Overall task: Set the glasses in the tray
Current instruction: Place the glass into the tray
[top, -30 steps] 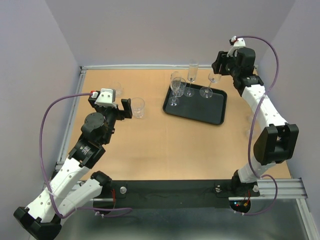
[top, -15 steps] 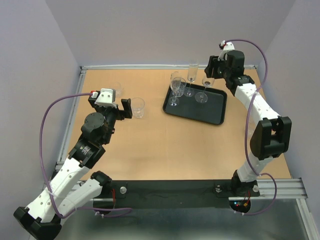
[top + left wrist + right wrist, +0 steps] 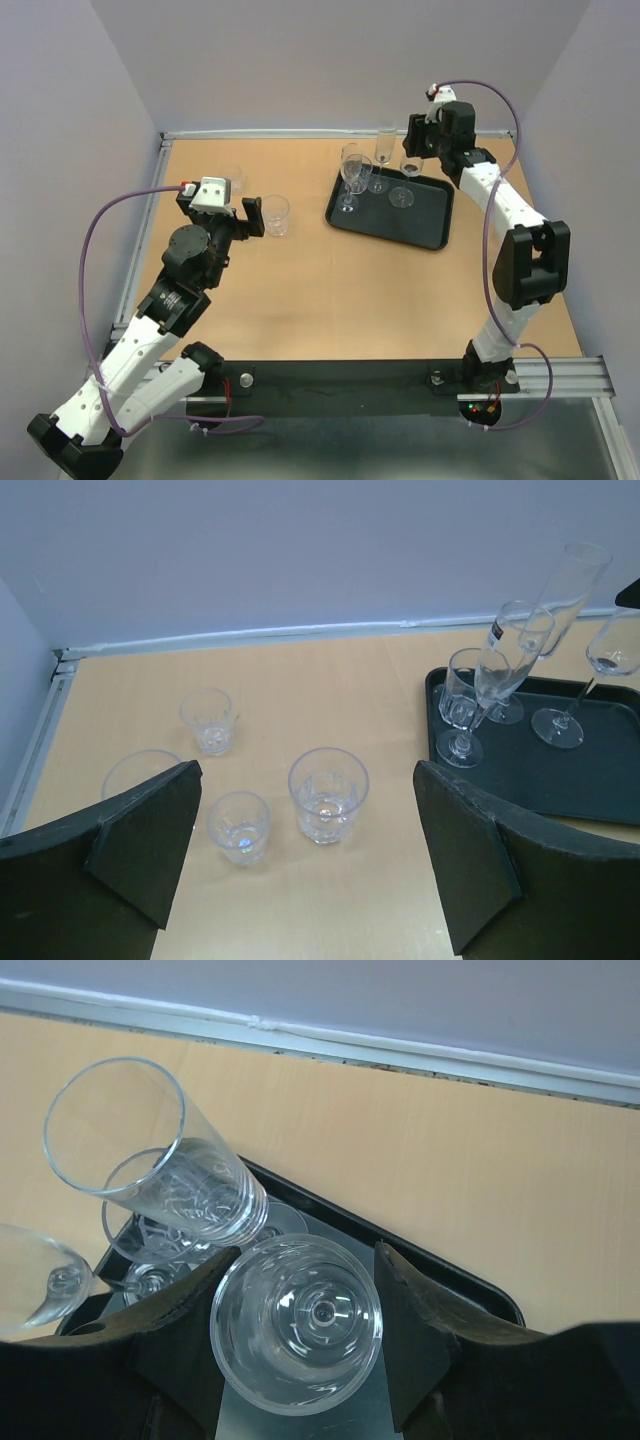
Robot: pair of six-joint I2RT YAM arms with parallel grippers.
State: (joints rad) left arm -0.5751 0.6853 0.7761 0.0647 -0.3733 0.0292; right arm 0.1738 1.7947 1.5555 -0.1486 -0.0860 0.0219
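Right pincer point(image 3: 414, 152) is clamping a stemmed glass point(image 3: 297, 1322) by the bowl; the wrist view is showing both fingers point(image 3: 180, 1335) pressing against it. Over the last second that arm has been swinging left and inward. The glass was nearer the far right corner of the tray point(image 3: 425, 226), and now it's sitting over the far-centre part, just beside the flute point(image 3: 384, 146) and the other stemmed glasses point(image 3: 352, 170) already standing there. Can't tell whether its foot is touching the tray floor yet.

Reading this as the carry finishing, so lowering and releasing is looking like the next step. Risk: it's getting tight against the flute, so the jaws opening could be nudging a neighbour.

Left pincer point(image 3: 307, 780) isn't moving at all across the same second. It's hanging wide open and empty, with a large tumbler point(image 3: 328, 793) sitting right ahead of the gap, not gripped. Three more are waiting on the tabletop point(image 3: 330, 680):
- small tumbler point(image 3: 240, 826), just beside the large one
- rear tumbler point(image 3: 208, 720), further back
- half-hidden tumbler point(image 3: 135, 772), behind that pincer's left finger

So progress is coming only from the right side. The stemmed ware is nearly in; four tumblers are still sitting outside the tray.
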